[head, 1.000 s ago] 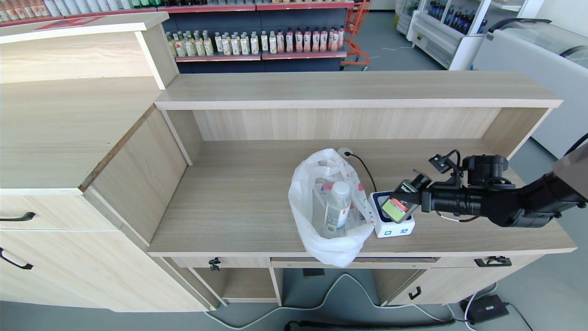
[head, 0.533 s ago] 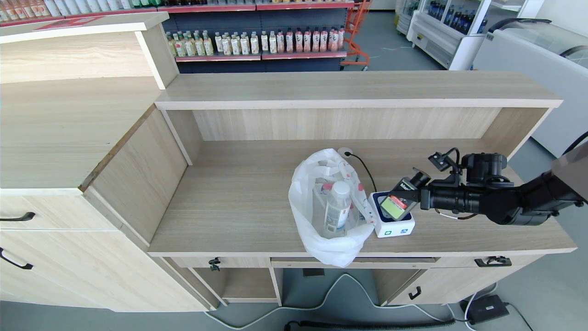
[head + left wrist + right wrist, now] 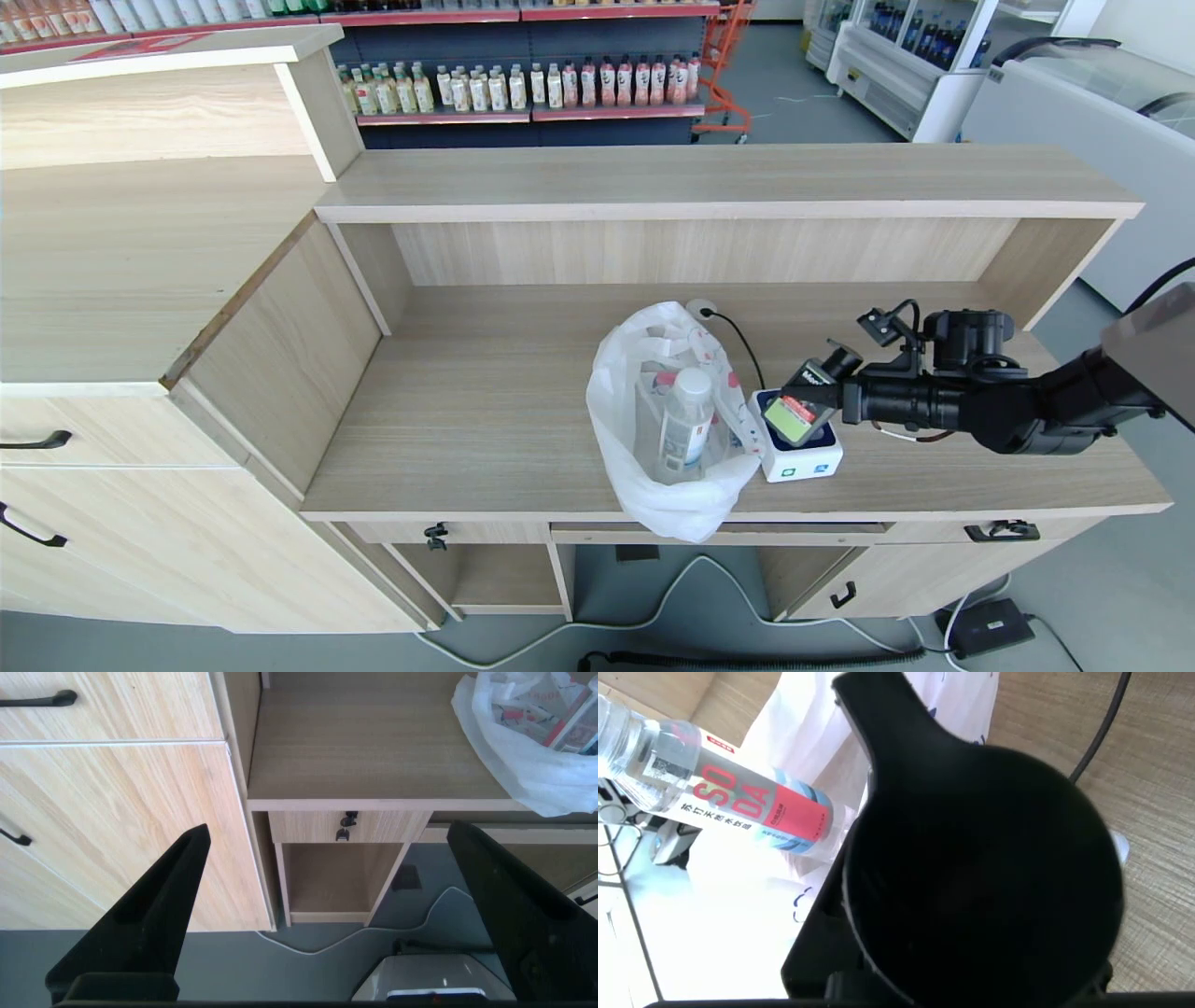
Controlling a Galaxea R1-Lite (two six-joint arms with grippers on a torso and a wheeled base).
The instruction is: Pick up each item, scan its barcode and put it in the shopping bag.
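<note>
Shopping bag (image 3: pixel 611 420) stands open on the table (image 3: pixel 485 420) with bottles (image 3: pixel 686 415) already upright inside, and the white scanner (image 3: pixel 803 459) sits just beside it on the robot's right, touching or nearly touching the plastic. A small item (image 3: pixel 791 417) with a green and red face is held tilted just above the scanner's dark window, so the step in hand looks like the scan itself. To do it well, the printed face should be turned squarely down toward the window and kept close without touching it, then carried the short way left over the bag's mouth, high enough to clear the bottle caps and the loose rim. The right end effector (image 3: pixel 814 399) is closed on the item from the side, with the arm stretched level over the table. The left end effector (image 3: pixel 327 924) hangs spread wide with nothing in it, off the table's front edge above the floor.
</note>
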